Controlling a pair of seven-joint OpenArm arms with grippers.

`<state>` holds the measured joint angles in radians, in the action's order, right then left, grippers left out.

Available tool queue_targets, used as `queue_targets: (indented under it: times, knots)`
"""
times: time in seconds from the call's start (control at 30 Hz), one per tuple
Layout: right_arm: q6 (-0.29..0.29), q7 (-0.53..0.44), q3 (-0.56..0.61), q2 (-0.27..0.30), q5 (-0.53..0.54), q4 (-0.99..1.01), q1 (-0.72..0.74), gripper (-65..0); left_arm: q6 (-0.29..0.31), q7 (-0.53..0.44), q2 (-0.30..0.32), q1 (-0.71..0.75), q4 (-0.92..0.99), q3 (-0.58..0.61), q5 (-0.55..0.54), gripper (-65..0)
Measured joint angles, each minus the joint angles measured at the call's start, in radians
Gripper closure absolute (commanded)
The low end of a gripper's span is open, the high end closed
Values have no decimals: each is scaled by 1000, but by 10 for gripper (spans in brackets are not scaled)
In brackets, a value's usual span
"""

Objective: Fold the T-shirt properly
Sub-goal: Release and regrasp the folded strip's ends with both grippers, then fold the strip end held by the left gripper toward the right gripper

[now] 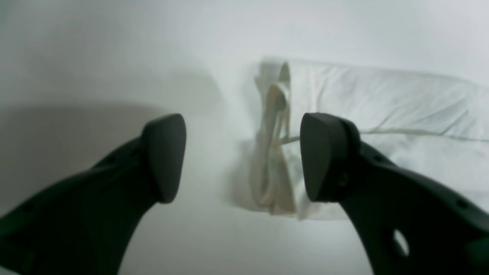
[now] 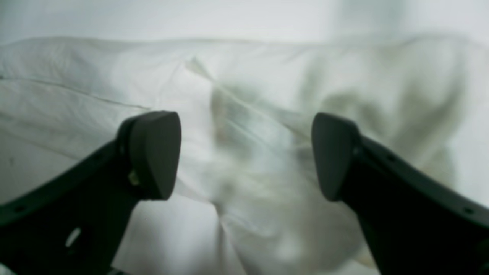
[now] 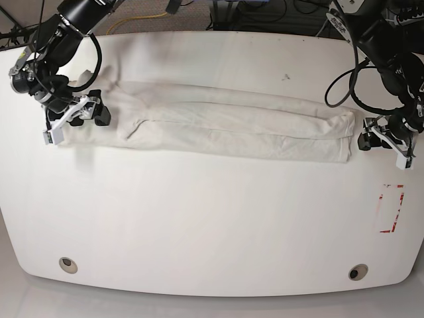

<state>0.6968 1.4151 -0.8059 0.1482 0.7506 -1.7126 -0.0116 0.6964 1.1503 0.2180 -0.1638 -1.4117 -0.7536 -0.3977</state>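
The cream T-shirt [image 3: 232,126] lies on the white table [image 3: 212,218] as a long narrow strip running left to right. Its graphic is hidden. My left gripper [image 3: 365,132] is open and empty just off the strip's right end. In the left wrist view the left gripper [image 1: 242,156] faces the layered end edge of the T-shirt [image 1: 382,103], with one finger [image 1: 324,156] over the cloth. My right gripper [image 3: 99,108] is open at the strip's rumpled left end. In the right wrist view the right gripper [image 2: 244,156] hovers over bunched cloth of the T-shirt [image 2: 76,76], holding nothing.
A red outlined rectangle [image 3: 391,209] is marked near the table's right edge. Two round holes [image 3: 67,264] [image 3: 358,271] sit near the front edge. Cables [image 3: 139,16] and equipment lie beyond the far edge.
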Motion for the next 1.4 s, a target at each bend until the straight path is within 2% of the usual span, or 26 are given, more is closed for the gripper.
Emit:
queue_targets:
  times: [0.13,0.3,0.63,0.7,0.73,0.87,0.9,1.03,1.13,1.33,1.4]
  knots:
    - [0,-2,50,-2,-2,112,11,-509,0,-13,13,0,81,-1,2,-439]
    - [0,-50,48,7,-3,212,9,-509,0,-14,8,-3,151,15,0,-490]
    - [0,-55,105,10,-2,215,11,-509,1,-92,-9,-11,202,125,-30,-482]
    - [0,-57,105,10,-1,215,10,-509,0,-94,-7,-11,202,162,-30,-426]
    - [0,-58,105,10,-1,215,10,-509,0,-95,-6,-11,202,184,-31,-371]
    - [0,-59,105,10,-1,215,10,-509,1,-96,-11,-11,206,220,-31,-38]
    - [0,-60,105,10,-1,215,9,-509,1,-94,-14,-10,208,220,-33,0]
    - [0,-60,105,10,2,215,9,-509,4,-88,-19,-6,208,196,-38,0]
    - [0,-72,106,9,3,216,9,-509,4,-47,-28,1,161,149,-18,0]
    - [3,-106,113,-5,-90,216,21,-509,4,116,-26,16,-56,80,-14,0]
    - [4,-121,154,-10,-133,212,30,-509,3,160,-36,14,-124,69,-23,0]
